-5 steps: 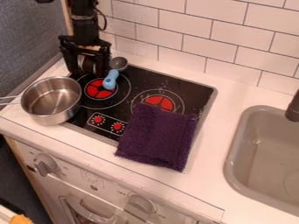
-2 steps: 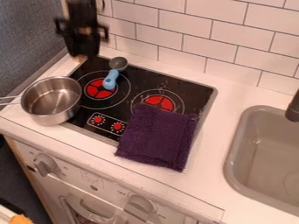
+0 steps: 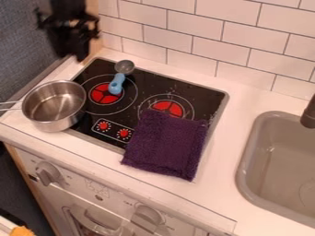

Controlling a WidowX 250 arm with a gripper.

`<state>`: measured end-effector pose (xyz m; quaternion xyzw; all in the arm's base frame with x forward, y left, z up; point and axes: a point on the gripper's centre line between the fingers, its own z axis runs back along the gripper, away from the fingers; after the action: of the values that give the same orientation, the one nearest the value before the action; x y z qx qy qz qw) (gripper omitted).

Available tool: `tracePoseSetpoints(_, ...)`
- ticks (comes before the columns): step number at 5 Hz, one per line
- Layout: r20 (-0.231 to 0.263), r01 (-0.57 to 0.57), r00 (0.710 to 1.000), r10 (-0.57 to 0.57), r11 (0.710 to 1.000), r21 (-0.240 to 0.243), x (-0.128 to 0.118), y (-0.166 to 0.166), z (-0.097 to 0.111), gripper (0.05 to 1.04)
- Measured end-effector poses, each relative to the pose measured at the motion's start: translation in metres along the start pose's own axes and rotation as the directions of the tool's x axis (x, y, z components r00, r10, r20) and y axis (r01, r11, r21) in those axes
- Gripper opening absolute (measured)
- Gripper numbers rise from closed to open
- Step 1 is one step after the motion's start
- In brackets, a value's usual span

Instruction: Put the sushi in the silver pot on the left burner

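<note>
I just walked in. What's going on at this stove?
A robot's black gripper hangs near the far left corner of the cooktop; I can't tell whether it holds anything. The silver pot looks empty at the cooktop's left side. A blue-handled spoon reaches onto the left burner, and a purple cloth partly covers the other.

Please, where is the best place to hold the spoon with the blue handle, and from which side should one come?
I would grip the blue handle around its middle, coming from above and closing across its narrow width. It is long and slim, lies above the left burner, and the silver pot stands apart to its left.
</note>
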<state>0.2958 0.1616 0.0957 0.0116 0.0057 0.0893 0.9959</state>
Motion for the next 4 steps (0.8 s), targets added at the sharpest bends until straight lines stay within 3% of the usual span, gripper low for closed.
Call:
tracePoseSetpoints(1, -0.048, 0.001, 0.999, -0.001, 1.0, -0.009, -0.02, 0.008, -0.015, 0.493)
tracePoseSetpoints(2, -0.046, 0.002, 0.999, -0.001, 1.0, 0.015, -0.037, 0.017, -0.019, 0.6)
tracePoseSetpoints(3, -0.021, 0.03, 0.999, -0.03, 1.0, 0.005, -0.042, 0.016, -0.026, 0.902)
tracePoseSetpoints(4, 0.084, 0.084, 0.993, -0.087, 0.996, 0.029, -0.039, 0.013, -0.016, 1.01)
